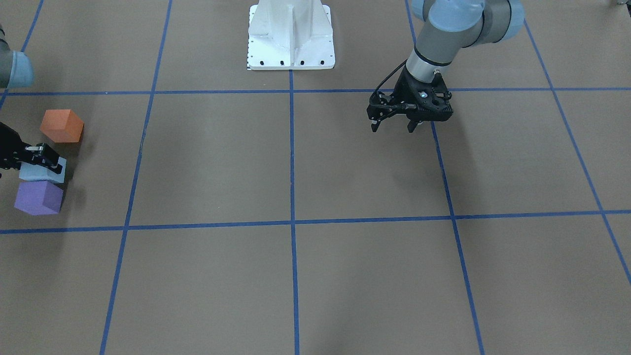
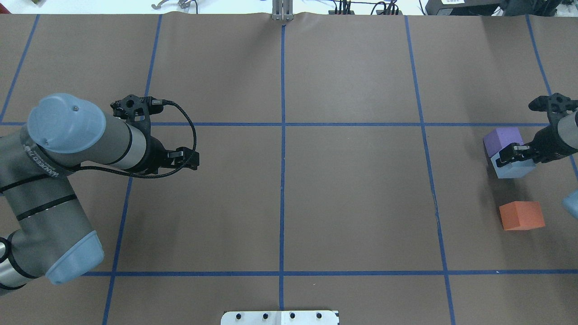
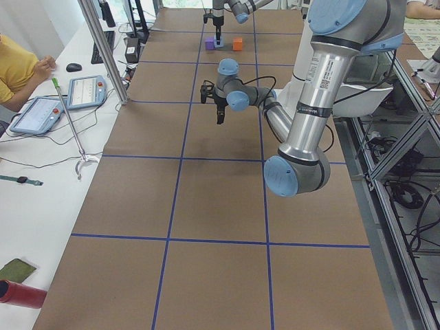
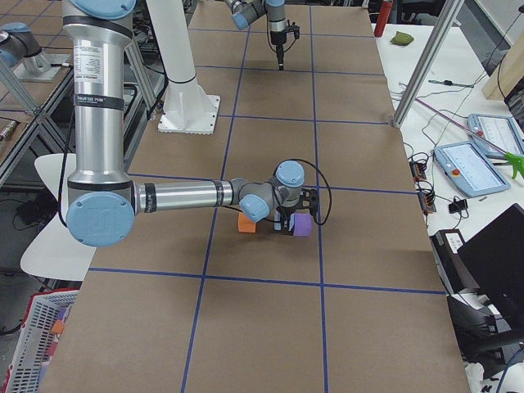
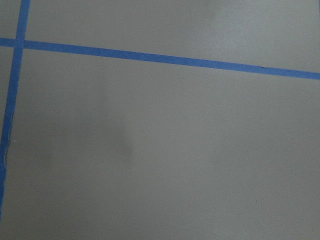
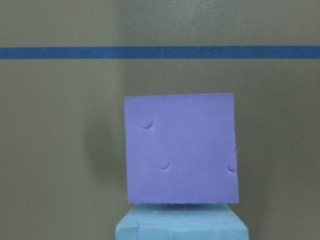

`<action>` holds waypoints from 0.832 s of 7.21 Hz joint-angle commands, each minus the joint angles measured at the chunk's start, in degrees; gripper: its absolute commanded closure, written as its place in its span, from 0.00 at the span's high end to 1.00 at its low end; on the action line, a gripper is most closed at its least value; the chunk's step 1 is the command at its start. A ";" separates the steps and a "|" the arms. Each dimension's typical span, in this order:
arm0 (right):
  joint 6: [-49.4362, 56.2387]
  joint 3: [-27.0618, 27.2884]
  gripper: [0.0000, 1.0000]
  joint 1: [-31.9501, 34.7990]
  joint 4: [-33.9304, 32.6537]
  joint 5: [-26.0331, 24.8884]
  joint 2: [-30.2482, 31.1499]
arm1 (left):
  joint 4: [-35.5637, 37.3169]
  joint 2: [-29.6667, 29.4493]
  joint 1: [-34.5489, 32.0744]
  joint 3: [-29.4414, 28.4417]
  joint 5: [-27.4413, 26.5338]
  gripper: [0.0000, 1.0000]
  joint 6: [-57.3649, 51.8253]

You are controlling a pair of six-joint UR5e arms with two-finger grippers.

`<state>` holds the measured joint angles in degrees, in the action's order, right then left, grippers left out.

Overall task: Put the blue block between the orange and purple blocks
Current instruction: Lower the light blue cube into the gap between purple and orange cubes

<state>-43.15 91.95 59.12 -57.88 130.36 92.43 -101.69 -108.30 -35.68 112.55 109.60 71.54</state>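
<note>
The light blue block (image 1: pixel 35 173) is held up above the table, right against the purple block (image 1: pixel 39 197), with the orange block (image 1: pixel 61 125) a gap away on its other side. My right gripper (image 1: pixel 49 162) is shut on the blue block from above; it also shows in the overhead view (image 2: pixel 515 154). There the blue block (image 2: pixel 512 169) lies between the purple block (image 2: pixel 503 139) and the orange block (image 2: pixel 521 215). The right wrist view shows the purple block (image 6: pixel 182 147) beyond the blue block's top (image 6: pixel 182 222). My left gripper (image 1: pixel 393 128) is open and empty, far from the blocks.
The brown table carries a grid of blue tape lines (image 1: pixel 292 197). The robot's white base (image 1: pixel 291 37) stands at the table's edge. The blocks lie close to the table's end on my right side.
</note>
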 commanded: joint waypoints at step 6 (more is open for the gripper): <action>-0.18 -0.37 0.37 -1.81 1.54 -0.54 0.74 | 0.00 -0.07 0.00 0.13 0.00 1.00 0.00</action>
<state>-43.26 91.63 57.55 -56.48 129.79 93.11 -101.69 -108.37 -35.68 112.61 109.57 71.54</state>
